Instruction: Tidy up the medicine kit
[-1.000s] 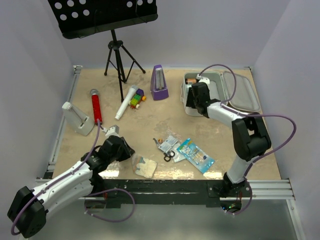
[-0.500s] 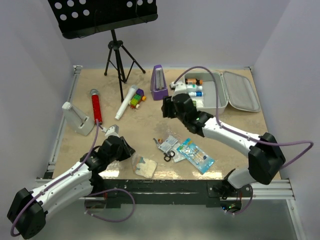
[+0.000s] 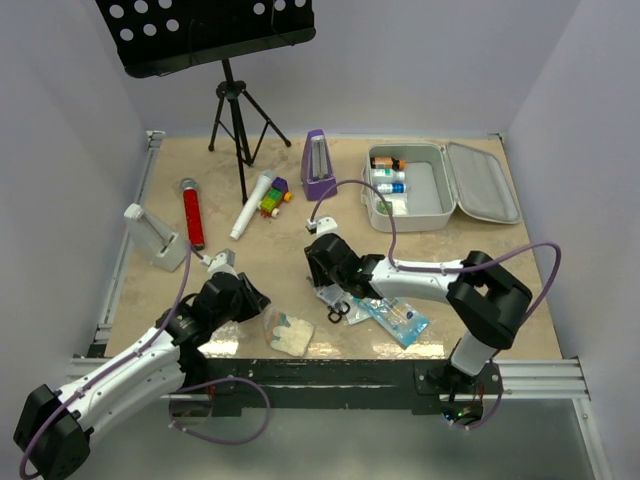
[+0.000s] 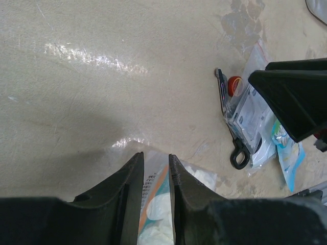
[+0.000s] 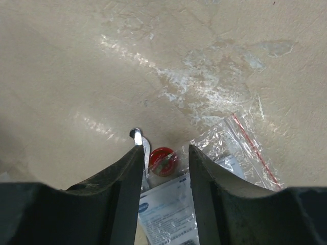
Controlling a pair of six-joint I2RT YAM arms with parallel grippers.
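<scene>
The jaws of your right gripper (image 3: 325, 270) stand partly open with nothing in them. Those of your left gripper (image 3: 255, 300) stand a narrow gap apart, and you cannot tell whether they pinch anything.

From above, the medicine kit (image 3: 432, 192) lies open near the far right corner of the table (image 3: 200, 160), well apart from both arms. Its lid (image 3: 483, 183) is laid flat to the right, and a few small bottles (image 3: 388, 178) sit along its left wall. It looks like a stiff, light shell with smooth sides, so take it by the rim wall, not the hinge. The loose packets lie by the near edge: a bag of white pads (image 3: 288, 331), scissors (image 3: 338, 312) and a blue packet (image 3: 395, 312). Judge them thin, limp and slippery, so pinch an edge or corner. A purple metronome (image 3: 318, 165) stands left of the kit.

In the left wrist view, the left gripper (image 4: 153, 168) hangs over the bag of white pads (image 4: 153, 204), which shows through the gap.

In the right wrist view, the right gripper (image 5: 163, 153) hovers above a red cap (image 5: 162, 161) and a crinkled zip bag (image 5: 240, 148).

The surface is beige, scuffed and glossy with glare, and pale walls close 3 sides.
</scene>
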